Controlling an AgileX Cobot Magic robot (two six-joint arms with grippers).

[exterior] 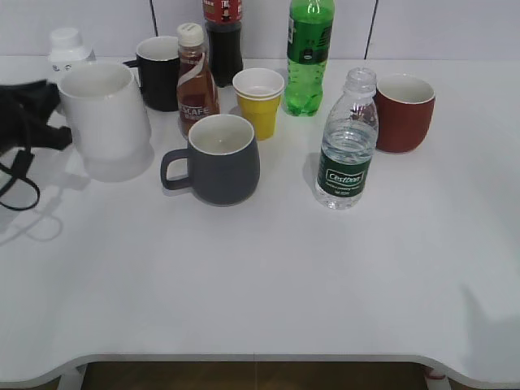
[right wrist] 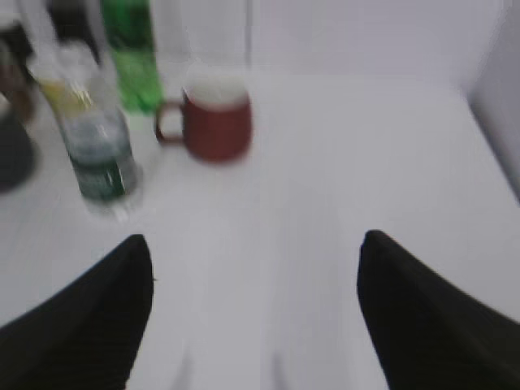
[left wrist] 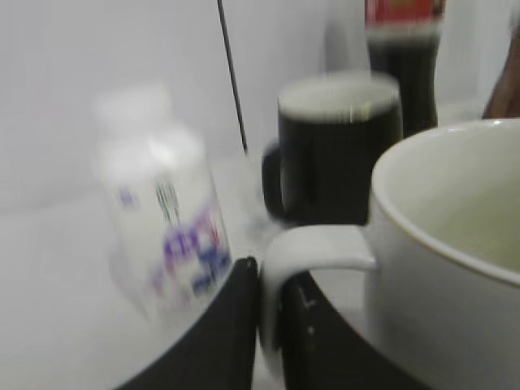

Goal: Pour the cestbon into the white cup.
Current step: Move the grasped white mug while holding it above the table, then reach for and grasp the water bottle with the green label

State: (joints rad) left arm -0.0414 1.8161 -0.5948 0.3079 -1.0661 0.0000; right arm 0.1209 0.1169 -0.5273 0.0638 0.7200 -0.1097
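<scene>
The cestbon, a small clear bottle with a dark green label, stands upright right of the table's middle. It also shows in the right wrist view, far left of my jaws. The white cup is at the back left, upright. My left gripper is shut on its handle, as the left wrist view shows, with the cup's body on the right. The cup is held above the table. My right gripper is open and empty over bare table, and is out of the exterior view.
A grey mug stands between cup and cestbon. Behind are a yellow paper cup, a brown coffee bottle, a black mug, a cola bottle, a green soda bottle, a red mug and a small white bottle.
</scene>
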